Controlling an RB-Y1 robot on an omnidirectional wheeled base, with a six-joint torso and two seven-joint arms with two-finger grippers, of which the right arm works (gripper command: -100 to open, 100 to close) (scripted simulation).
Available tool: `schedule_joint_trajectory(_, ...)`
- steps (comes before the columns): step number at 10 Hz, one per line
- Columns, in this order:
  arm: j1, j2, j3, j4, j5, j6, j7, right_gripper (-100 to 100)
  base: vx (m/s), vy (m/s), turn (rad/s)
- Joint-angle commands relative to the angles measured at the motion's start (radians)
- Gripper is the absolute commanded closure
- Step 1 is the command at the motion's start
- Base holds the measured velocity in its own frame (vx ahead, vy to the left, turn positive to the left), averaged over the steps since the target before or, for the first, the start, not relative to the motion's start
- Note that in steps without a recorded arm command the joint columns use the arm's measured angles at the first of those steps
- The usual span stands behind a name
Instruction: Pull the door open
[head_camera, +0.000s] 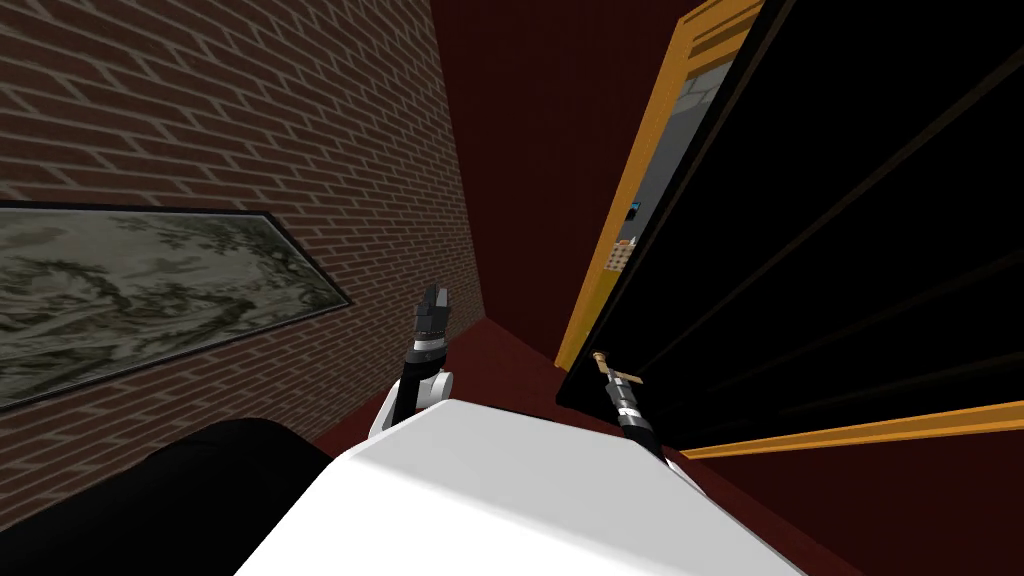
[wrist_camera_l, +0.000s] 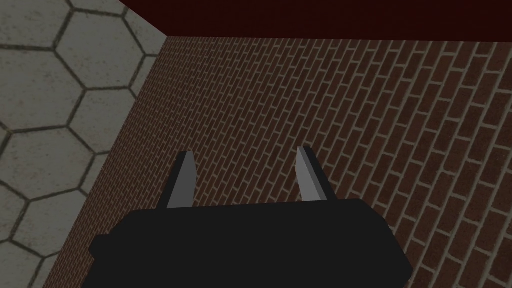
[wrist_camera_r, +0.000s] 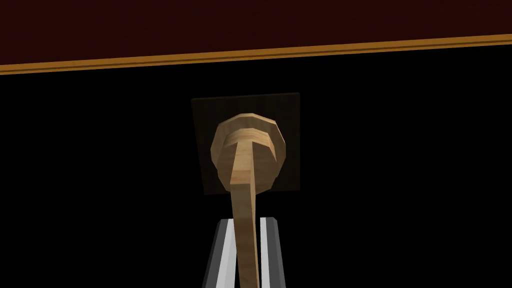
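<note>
One pincer (wrist_camera_r: 246, 223), right, around door handle (wrist_camera_r: 248, 145)

No words, numbers, labels, brands or signs could be read. The framed picture (head_camera: 150, 290) on the brick wall (head_camera: 250, 100) carried only a mottled grey-green painting. The small items (head_camera: 620, 255) seen past the door (head_camera: 850, 200) were too small to tell.
</note>
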Motion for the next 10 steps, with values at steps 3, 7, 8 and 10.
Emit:
schedule_joint_trajectory(3,0.031,-0.031,0.028,0.000,0.006,-0.046,-0.034,100,-0.209,-0.055,0.157)
schedule_joint_trajectory(7,0.068,-0.068,0.063,-0.001,0.014,-0.103,-0.076,100,-0.231,-0.075,0.158)
schedule_joint_trajectory(8,0.057,-0.059,0.064,0.011,0.016,-0.104,-0.073,100,-0.111,-0.015,0.020)
schedule_joint_trajectory(10,0.081,-0.074,0.083,0.015,0.018,-0.138,-0.089,100,-0.149,-0.042,0.128)
